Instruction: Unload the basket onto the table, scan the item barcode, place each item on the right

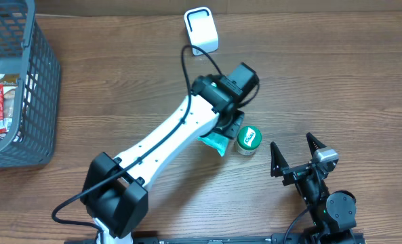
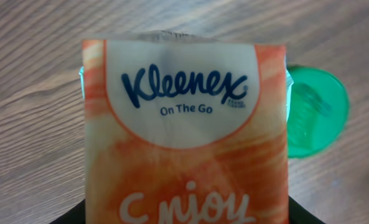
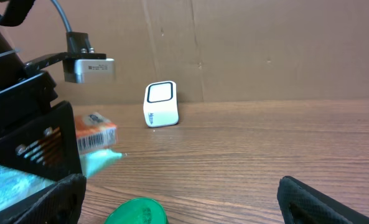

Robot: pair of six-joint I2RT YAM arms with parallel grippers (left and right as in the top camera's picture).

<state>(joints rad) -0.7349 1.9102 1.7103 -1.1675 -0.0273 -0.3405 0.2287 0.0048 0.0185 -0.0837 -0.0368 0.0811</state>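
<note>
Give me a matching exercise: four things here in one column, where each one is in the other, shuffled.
Things
1 tissue pack
2 green-lidded jar
3 white scanner
4 grey basket

Places
A far edge of the table, middle
B left edge, packets inside
C in the jaws of the left gripper
D standing on the table beside the pack

Pairs: 1-C, 2-D, 3-A, 4-B

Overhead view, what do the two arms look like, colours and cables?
The left arm has a long white shell between black joints, with a black cable looping off it. The right arm is all black, with pointed black fingers and a small grey camera module at the wrist.
</note>
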